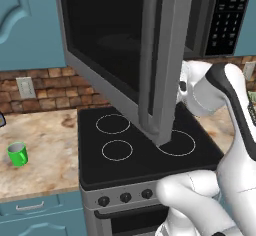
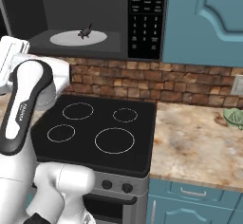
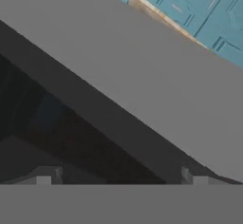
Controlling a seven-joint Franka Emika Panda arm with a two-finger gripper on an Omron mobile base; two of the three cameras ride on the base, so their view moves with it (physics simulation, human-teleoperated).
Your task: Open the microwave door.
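Observation:
The microwave door [image 1: 112,45], grey-framed with a dark glass window, stands swung far out to the left over the stove. Its long grey bar handle [image 1: 150,55] runs down its free edge. The cavity [image 2: 78,38] lies open, with a white turntable and a small dark item [image 2: 86,31] on it. My wrist [image 1: 192,85] sits just behind the door's free edge, and the door hides the fingers there. In the hand view my gripper [image 3: 119,179] is open, its fingertips [image 3: 45,178] wide apart, close against the door's grey frame [image 3: 142,76] and dark glass [image 3: 52,123].
The black keypad panel [image 2: 147,19] is right of the cavity. A black stovetop [image 1: 130,145] with knobs lies below. A green mug [image 1: 18,154] stands on the left counter. Brick backsplash and blue cabinets [image 2: 204,19] surround the microwave, and a green object [image 2: 232,117] lies on the right counter.

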